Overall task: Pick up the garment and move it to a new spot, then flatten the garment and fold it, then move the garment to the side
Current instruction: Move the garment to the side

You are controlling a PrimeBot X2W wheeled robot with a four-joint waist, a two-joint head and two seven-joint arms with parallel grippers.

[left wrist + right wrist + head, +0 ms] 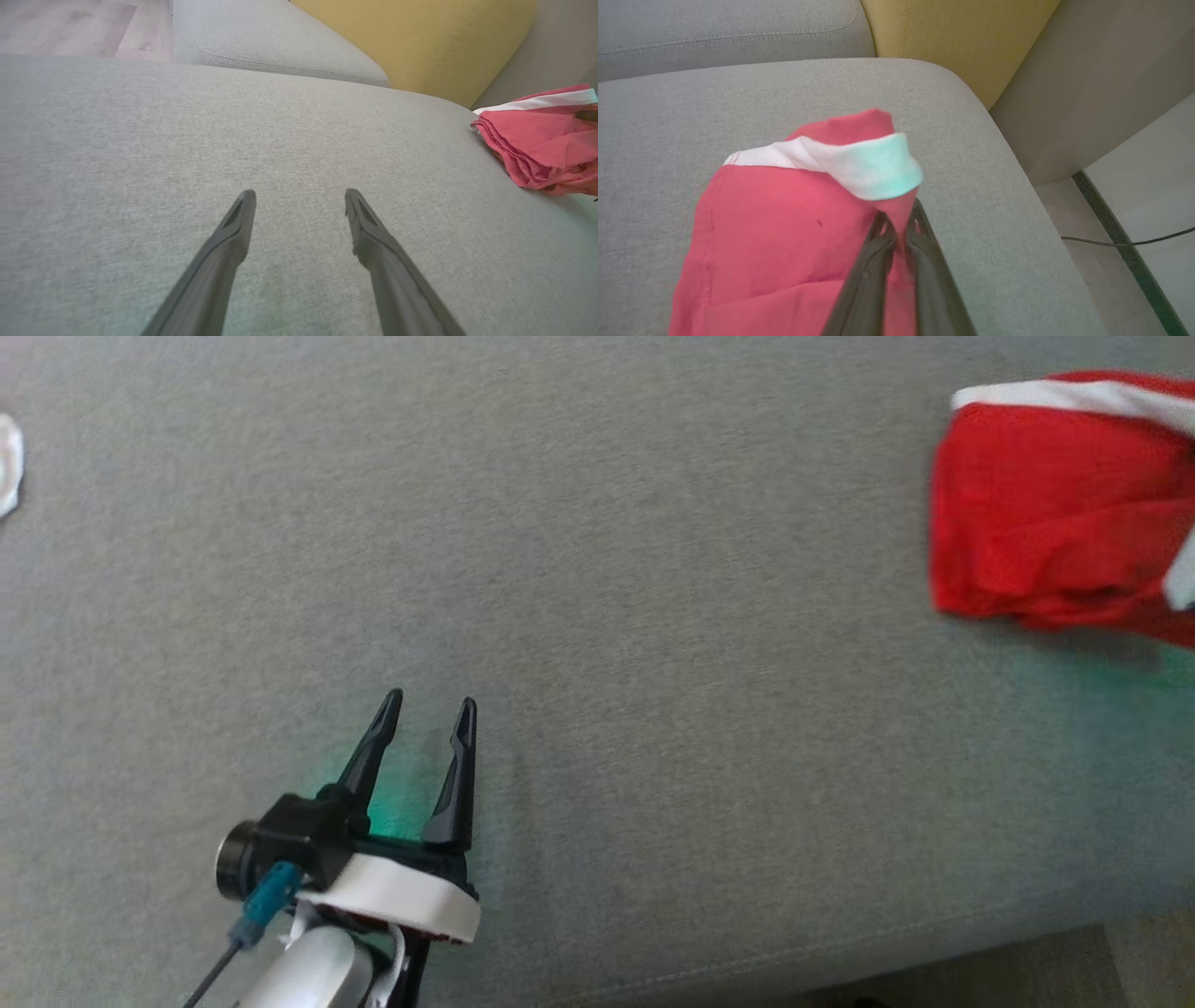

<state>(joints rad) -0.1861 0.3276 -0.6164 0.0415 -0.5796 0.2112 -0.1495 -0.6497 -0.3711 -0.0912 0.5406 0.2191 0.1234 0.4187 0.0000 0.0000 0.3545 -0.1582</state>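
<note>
Two grippers logged. Left gripper (431, 702), lower left of head view, had its fingers spread and empty over the grey cushion (597, 569). Right gripper (900, 221) was clenched on a thin pinch of the red garment (784, 224) under its white band (859, 163), at head view's upper right. Risk: with so small a pinch, the fabric could slip out, or the folded layers could spill apart on lifting.

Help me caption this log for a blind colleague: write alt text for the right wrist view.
The right gripper is shut on a fold of a red garment just below its white band, the rest bunched on a grey sofa cushion. A yellow cushion stands behind, and a thin cable trails at far right.
</note>
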